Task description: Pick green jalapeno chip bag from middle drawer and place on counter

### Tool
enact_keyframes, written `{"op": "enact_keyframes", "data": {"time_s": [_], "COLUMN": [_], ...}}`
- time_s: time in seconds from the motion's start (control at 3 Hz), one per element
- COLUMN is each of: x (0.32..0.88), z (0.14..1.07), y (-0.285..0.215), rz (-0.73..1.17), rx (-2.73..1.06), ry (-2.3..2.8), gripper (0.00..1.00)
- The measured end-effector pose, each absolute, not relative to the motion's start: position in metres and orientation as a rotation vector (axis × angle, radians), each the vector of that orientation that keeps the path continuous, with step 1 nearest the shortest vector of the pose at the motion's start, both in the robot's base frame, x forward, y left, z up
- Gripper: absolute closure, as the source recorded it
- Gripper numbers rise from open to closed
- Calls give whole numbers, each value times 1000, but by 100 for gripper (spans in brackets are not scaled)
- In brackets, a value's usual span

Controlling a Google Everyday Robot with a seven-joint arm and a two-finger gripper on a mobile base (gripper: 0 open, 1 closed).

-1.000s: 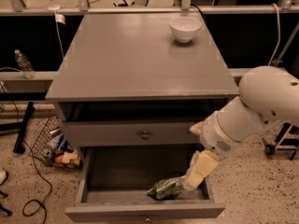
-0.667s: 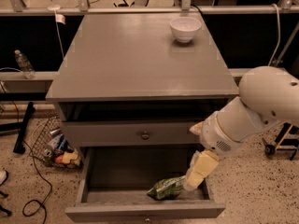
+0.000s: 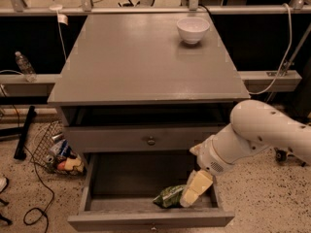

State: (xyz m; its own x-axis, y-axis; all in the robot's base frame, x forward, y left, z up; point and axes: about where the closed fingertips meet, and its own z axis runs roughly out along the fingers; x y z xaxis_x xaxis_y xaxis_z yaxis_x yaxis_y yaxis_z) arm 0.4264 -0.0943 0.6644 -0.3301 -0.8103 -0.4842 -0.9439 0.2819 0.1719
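Jaws' state cannot be told, gripper (image 3: 193,192) down inside open middle drawer (image 3: 126,177), touching right end of green jalapeno chip bag (image 3: 168,196) lying near its front wall, white bowl (image 3: 193,29) on counter (image 3: 141,64)

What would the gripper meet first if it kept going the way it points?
Most likely the green jalapeno chip bag: the gripper reaches down-left into the open middle drawer, and the bag lies right at its tip. Whether they touch is unclear; the drawer floor lies beneath.
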Motion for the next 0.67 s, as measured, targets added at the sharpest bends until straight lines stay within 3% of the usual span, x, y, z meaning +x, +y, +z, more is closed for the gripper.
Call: {"op": "enact_keyframes", "data": {"time_s": [0.67], "x": [432], "z": [587], "y": [-61], "rz": [656], "rx": [-1667], "ry": [2262], "gripper": [0]}}
